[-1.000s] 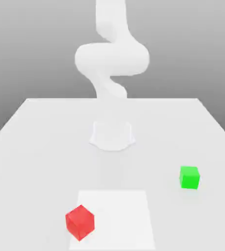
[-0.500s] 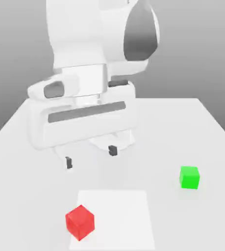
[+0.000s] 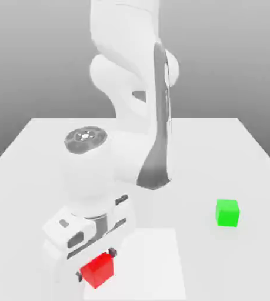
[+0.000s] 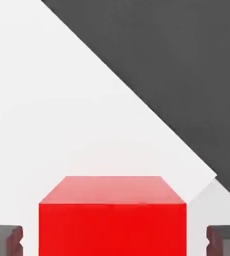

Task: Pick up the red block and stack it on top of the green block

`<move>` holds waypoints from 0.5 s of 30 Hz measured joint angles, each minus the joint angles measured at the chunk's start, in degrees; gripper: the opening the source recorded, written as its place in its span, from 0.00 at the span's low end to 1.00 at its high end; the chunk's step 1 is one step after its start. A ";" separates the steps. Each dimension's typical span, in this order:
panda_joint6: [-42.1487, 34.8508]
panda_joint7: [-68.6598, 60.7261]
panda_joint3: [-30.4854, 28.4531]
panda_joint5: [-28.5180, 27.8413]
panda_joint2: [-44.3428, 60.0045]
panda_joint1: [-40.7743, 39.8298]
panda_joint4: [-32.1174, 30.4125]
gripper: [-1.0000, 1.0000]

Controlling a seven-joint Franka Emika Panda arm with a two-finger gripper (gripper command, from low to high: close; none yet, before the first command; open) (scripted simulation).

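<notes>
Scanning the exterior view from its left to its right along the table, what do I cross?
Hand open around the red block → bare white table → green block.

A broad white table [image 3: 231, 153] stretches beneath me, its matte top evenly lit and free of hard shadows. A brighter white square patch [image 3: 155, 258] lies on it near the front edge. Behind the table's far edge, a plain grey backdrop [image 3: 37, 53] shades from paler above to darker below. From my hand view, dark grey floor [image 4: 177, 65] lies beyond the table's edge.
</notes>
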 joint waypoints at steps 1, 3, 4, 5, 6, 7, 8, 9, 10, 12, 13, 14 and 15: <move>-0.05 0.01 0.00 -0.01 0.00 0.00 0.00 0.00; 0.35 -0.26 0.37 0.34 0.52 -0.30 0.09 0.00; -0.26 0.17 -0.16 -0.25 -0.27 0.11 -0.05 0.00; -1.40 0.99 -1.05 -1.37 -1.72 0.78 -0.30 0.00; -2.79 2.05 -1.98 -2.81 -3.51 1.41 -0.61 0.00; -4.32 3.19 -2.90 -4.34 -5.46 2.01 -0.95 0.00; -5.92 4.33 -3.72 -5.88 -7.46 2.51 -1.31 0.00; -7.52 5.43 -4.21 -7.35 -9.48 2.76 -1.70 0.00; -8.44 5.54 -3.49 -8.31 -11.15 3.65 -2.49 0.00; -9.22 4.18 -0.38 -9.23 -13.95 6.63 -4.67 0.00; -9.47 3.31 1.30 -9.52 -15.26 8.84 -5.79 0.00; -9.72 2.27 3.05 -9.74 -16.69 12.30 -7.03 0.00; -9.94 1.20 4.37 -9.92 -18.10 14.95 -8.26 0.00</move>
